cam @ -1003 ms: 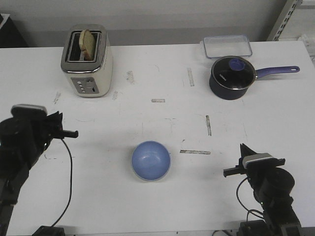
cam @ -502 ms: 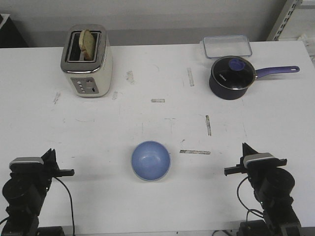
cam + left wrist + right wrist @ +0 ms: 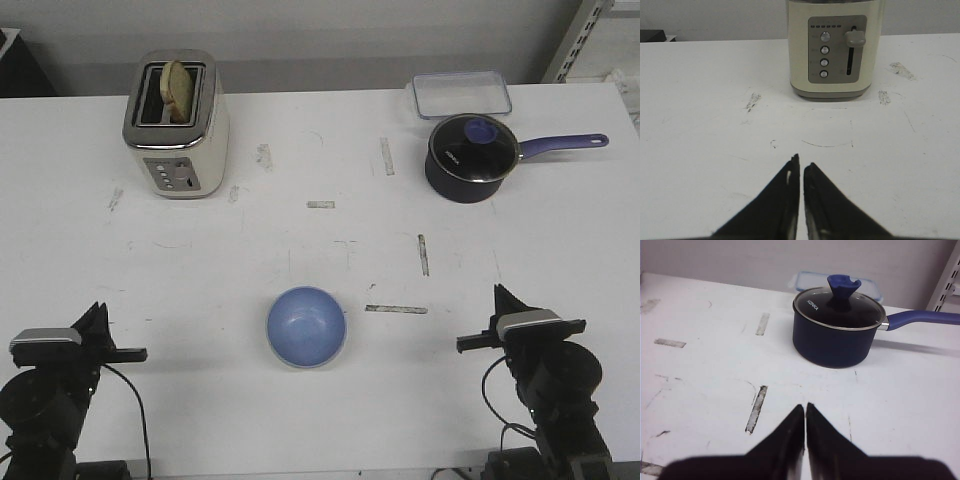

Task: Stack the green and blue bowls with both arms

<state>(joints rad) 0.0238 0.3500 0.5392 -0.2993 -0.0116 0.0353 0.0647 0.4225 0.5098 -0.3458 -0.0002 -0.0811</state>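
Observation:
The blue bowl (image 3: 306, 326) sits upright on the white table (image 3: 300, 240), at the middle of its front part. A pale edge rings its near side; I cannot tell whether that is the green bowl under it, and no separate green bowl shows in any view. My left gripper (image 3: 98, 312) hovers at the front left, well left of the bowl, shut and empty (image 3: 801, 162). Over at the front right my right gripper (image 3: 500, 297) is also shut and empty (image 3: 805, 407). Neither wrist view shows a bowl.
A cream toaster (image 3: 177, 125) with a bread slice stands at the back left, straight ahead of the left gripper (image 3: 832, 47). A dark navy saucepan (image 3: 472, 158) with a purple handle and a clear lidded box (image 3: 462, 93) stand at the back right.
The left arm has dropped from a raised spot at the left edge to the front left corner, settling slightly lower in the last half second. The right arm and the bowl have stayed put.

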